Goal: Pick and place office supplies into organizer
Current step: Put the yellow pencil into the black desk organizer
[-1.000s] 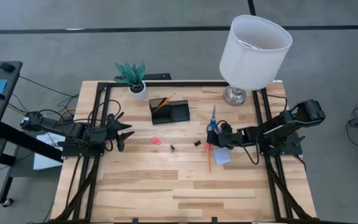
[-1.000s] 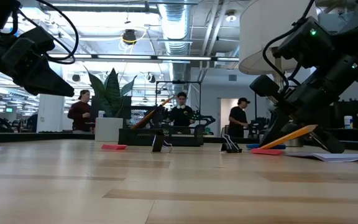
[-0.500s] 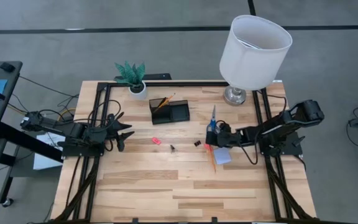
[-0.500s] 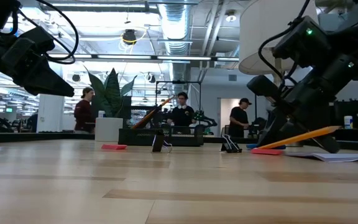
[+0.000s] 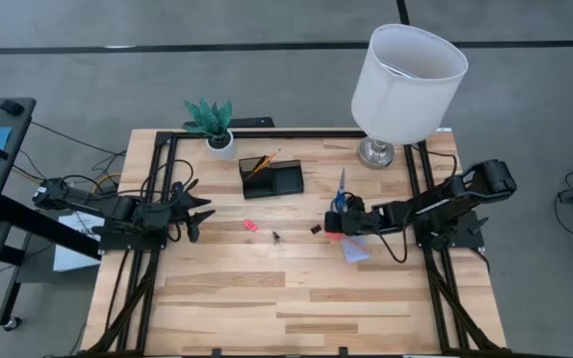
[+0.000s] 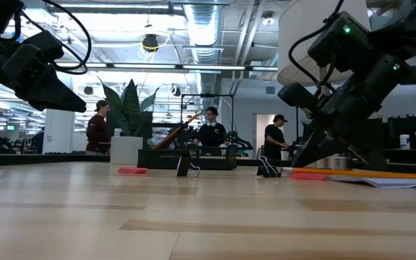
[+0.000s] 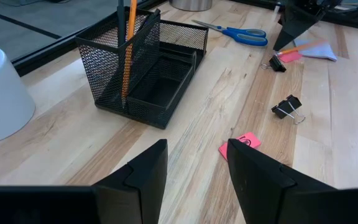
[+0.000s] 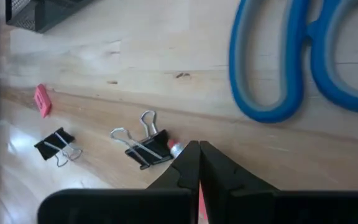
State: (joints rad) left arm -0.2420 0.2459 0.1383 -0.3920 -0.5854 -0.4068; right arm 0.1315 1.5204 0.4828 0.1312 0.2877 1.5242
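High view first: the black mesh organizer sits toward the back of the desk, and it's got one orange pencil leaning in the tall cup side, so I'd say roughly one item is done. Everything else is loose on the wood: pink eraser, a small black clip, another clip, blue-handled scissors and the pale blue note pad. The right gripper is down low beside the scissors and pad. The left gripper waits over the left side of the desk, well apart from the supplies.

Low view: a second orange pencil lies flat on the desk under the right arm, next to something pink.

Left wrist view: left fingers are spread with nothing between them, looking at the organizer and its pencil.

Right wrist view: right fingers are pressed together; I can't see them holding anything, the tips are just beside a binder clip.

So most of the job is left, I reckon.
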